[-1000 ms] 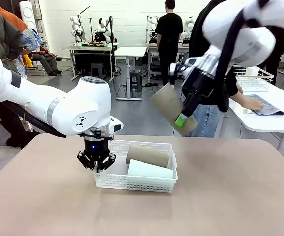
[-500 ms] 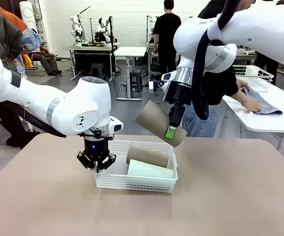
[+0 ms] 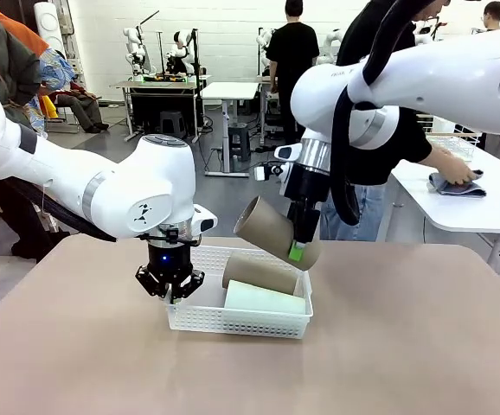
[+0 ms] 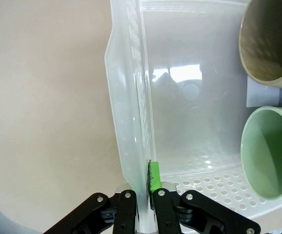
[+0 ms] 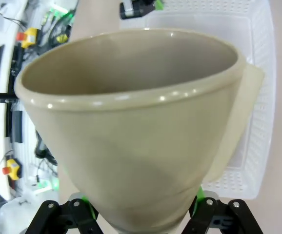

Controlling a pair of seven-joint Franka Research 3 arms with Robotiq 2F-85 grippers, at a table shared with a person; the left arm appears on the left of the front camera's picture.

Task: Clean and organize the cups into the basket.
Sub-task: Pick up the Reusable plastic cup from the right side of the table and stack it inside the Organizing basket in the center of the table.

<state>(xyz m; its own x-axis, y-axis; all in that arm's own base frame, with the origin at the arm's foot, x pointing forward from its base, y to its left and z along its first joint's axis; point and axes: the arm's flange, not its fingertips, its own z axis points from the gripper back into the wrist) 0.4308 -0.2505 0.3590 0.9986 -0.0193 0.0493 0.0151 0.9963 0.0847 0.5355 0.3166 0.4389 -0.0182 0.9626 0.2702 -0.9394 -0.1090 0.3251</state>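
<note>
The white mesh basket [image 3: 200,321] sits mid-table with a tan cup [image 3: 257,271] and a mint green cup [image 3: 264,299] lying in it. My left gripper [image 3: 171,289] is shut on the basket's left wall [image 4: 129,122], pinching it between the pads. In the left wrist view the tan cup's mouth [image 4: 270,41] and the mint cup's mouth [image 4: 272,151] face the camera. My right gripper [image 3: 297,251] is shut on another tan cup [image 3: 271,230], holding it tilted just above the basket's far right part. That cup [image 5: 131,136] covers most of the right wrist view, with the basket [image 5: 263,97] behind it.
The brown table [image 3: 406,346] stretches free to the right and front of the basket. A person [image 3: 380,164] stands beyond the far edge, wiping a white table [image 3: 458,216] with a cloth [image 3: 458,183].
My right arm has swung left and down, carrying the tan cup from high at the right to just above the basket. The left gripper has stayed clamped on the basket wall.
</note>
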